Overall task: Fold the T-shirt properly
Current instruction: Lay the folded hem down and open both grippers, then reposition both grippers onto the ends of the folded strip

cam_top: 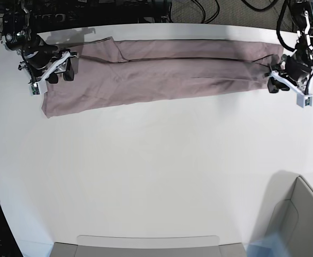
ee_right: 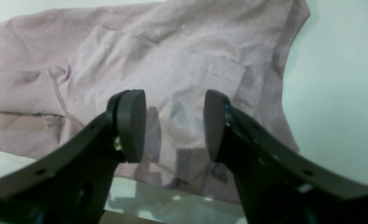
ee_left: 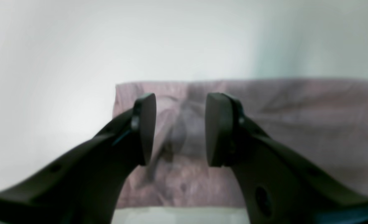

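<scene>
The dusty-pink T-shirt [cam_top: 161, 72] lies as a long folded strip across the far part of the white table [cam_top: 145, 171]. My left gripper [cam_top: 275, 81] is at the strip's right end. In the left wrist view the left gripper [ee_left: 181, 127] is open just above the blurred cloth [ee_left: 296, 124], with nothing between the pads. My right gripper [cam_top: 63, 72] is at the strip's left end. In the right wrist view the right gripper [ee_right: 174, 127] is open over a folded sleeve and hem [ee_right: 171, 62], holding nothing.
A grey bin [cam_top: 300, 214] stands at the front right corner. A pale tray edge [cam_top: 145, 242] runs along the front. Cables and dark equipment [cam_top: 145, 8] lie behind the table's far edge.
</scene>
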`<action>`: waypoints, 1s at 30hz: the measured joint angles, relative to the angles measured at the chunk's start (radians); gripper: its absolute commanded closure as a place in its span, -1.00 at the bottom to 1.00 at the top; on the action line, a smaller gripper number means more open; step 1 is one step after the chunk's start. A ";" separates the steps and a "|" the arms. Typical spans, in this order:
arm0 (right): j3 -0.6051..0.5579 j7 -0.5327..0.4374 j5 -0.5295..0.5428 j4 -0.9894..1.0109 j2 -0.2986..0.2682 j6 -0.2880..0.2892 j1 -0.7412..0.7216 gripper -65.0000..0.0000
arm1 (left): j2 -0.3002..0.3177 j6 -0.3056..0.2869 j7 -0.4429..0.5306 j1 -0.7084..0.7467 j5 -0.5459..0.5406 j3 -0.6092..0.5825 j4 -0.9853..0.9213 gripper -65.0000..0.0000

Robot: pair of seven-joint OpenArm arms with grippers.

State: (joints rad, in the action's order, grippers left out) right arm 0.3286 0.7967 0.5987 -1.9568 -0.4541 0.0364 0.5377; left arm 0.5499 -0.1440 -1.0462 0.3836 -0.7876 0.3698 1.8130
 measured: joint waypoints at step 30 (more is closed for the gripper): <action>-0.070 0.000 -0.001 -0.001 -0.033 0.000 -0.022 0.06 | 0.095 -0.229 -0.029 0.030 -0.065 0.006 -0.251 0.14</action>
State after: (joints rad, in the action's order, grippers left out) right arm 0.2588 0.7967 0.5976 -1.9579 -0.4873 0.0364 0.5159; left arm 0.6445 -0.3729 -1.0748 0.4137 -0.8528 0.3763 1.5616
